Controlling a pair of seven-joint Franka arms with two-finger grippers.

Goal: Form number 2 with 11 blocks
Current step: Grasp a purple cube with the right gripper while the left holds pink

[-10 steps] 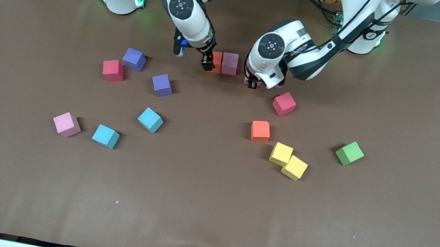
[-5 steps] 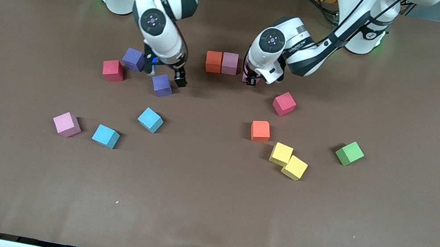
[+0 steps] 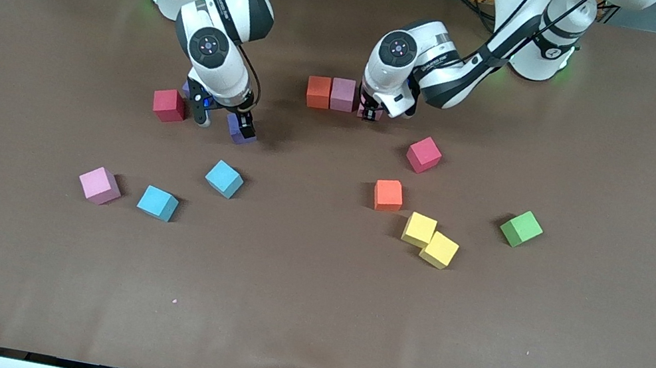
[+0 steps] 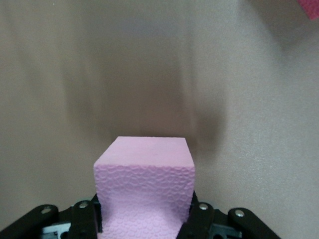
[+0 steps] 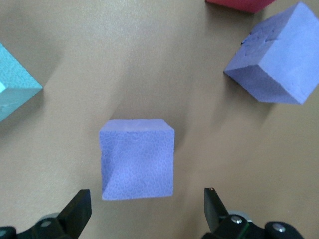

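An orange block (image 3: 318,91) and a pink block (image 3: 342,94) sit side by side on the table. My left gripper (image 3: 370,112) (image 4: 144,221) is shut on another pink block (image 4: 144,184), low beside that pair. My right gripper (image 3: 224,121) (image 5: 147,211) is open, its fingers straddling the air just above a purple block (image 3: 238,129) (image 5: 138,158). A second purple block (image 5: 279,59) lies close by, mostly hidden under the right arm in the front view. Loose blocks: two light blue (image 3: 224,178) (image 3: 157,202), pink (image 3: 99,185), orange (image 3: 388,194), two yellow (image 3: 419,229) (image 3: 439,249), green (image 3: 521,228).
A crimson cube (image 3: 168,105) sits beside the right gripper, toward the right arm's end. Another crimson cube (image 3: 423,154) lies nearer the front camera than the left gripper. The brown table (image 3: 305,315) stretches wide toward the front camera.
The right gripper left the orange and pink pair, swung toward the right arm's end and came down over the purple block. The left gripper carried its pink block closer to the pair.
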